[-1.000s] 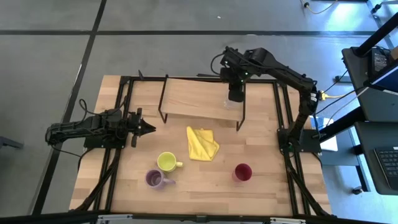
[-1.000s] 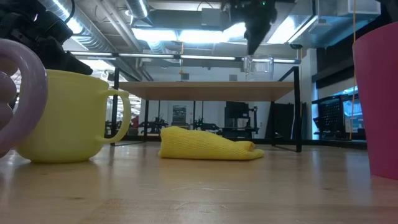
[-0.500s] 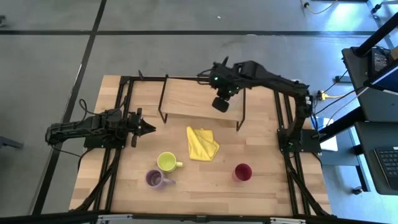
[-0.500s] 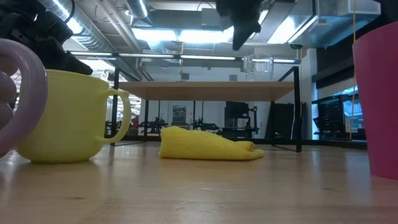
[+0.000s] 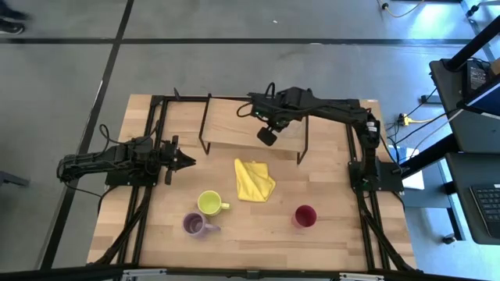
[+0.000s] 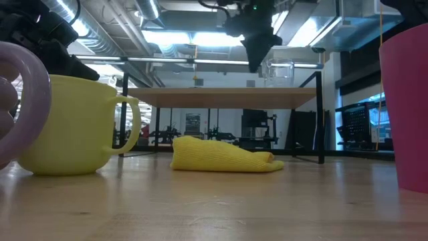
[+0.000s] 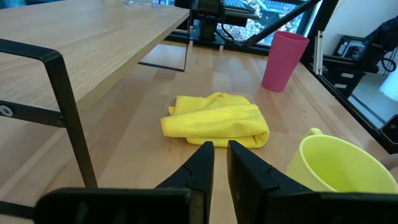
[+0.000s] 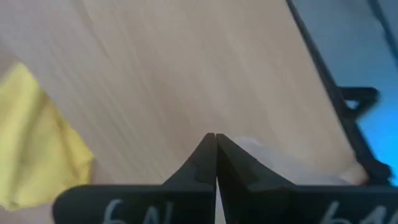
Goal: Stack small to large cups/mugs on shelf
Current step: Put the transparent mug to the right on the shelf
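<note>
Hovering right tool [image 5: 266,138]: it hangs above the shelf's near edge, right of the shelf's middle, its two fingers pressed together and holding nothing; the right wrist view shows the fingertips [image 8: 215,140] meeting in a point over pale wood.
Left tool [image 5: 187,161]: it waits low over the bench at the left, just off the shelf's left legs, pointing toward the yellow cloth, its fingers nearly touching with only a thin gap and nothing between them.
Shelf [image 5: 234,121]: a light-wood board on thin black legs, standing at the far middle of the bench [image 5: 258,230].
Clear glass [image 6: 278,73]: it stands upright on the shelf near its right end, to the right of the right tool in the low view and apart from it.
Yellow cloth [image 5: 253,179]: folded, lying on the bench just near of the shelf, about at the middle.
Yellow-green mug [image 5: 209,204]: upright on the bench, near and left of the cloth, handle turned right.
Purple mug [image 5: 194,225]: upright, just near and left of the yellow-green mug, close beside it.
Magenta-red tumbler [image 5: 304,216]: upright on the bench at the near right, well apart from both mugs.
</note>
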Motion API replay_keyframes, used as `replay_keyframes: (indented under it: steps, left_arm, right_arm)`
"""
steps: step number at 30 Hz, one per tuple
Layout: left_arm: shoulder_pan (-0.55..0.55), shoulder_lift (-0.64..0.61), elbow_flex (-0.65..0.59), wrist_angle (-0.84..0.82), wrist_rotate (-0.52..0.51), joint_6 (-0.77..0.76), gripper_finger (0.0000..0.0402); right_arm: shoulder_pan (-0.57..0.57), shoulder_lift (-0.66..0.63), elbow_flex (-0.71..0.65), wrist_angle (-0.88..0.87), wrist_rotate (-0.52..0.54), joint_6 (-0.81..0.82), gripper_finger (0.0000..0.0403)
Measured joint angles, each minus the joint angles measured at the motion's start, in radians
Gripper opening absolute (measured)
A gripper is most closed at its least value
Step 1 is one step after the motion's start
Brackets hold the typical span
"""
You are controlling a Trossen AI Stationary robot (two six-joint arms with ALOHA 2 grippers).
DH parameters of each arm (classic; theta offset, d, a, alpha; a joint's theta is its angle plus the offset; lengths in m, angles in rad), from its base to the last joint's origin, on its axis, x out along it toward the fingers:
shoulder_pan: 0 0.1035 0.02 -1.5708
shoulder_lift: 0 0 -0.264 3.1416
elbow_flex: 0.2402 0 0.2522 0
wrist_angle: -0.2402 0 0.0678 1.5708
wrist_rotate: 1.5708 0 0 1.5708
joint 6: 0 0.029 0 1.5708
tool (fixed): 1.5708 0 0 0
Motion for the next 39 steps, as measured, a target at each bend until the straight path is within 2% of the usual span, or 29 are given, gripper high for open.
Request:
replay_keyframes:
  steps: [5, 21, 29, 39]
  left_arm:
    - [0.000, 0.000, 0.000, 0.000, 0.000, 0.000, 0.0039]
    - [0.000, 0.000, 0.000, 0.000, 0.001, 0.000, 0.0039]
    - [0.000, 0.000, 0.000, 0.000, 0.001, 0.000, 0.0039]
    - [0.000, 0.000, 0.000, 0.000, 0.001, 0.000, 0.0039]
  right_arm:
    - [0.025, 0.000, 0.000, -0.076, 0.060, 0.022, 0.0004]
    - [0.110, -0.001, 0.000, -0.089, 0.041, 0.081, 0.0002]
    - [0.109, -0.001, 0.000, -0.089, 0.101, 0.077, 0.0002]
    - [0.109, -0.001, 0.000, -0.090, 0.086, 0.146, 0.0002]
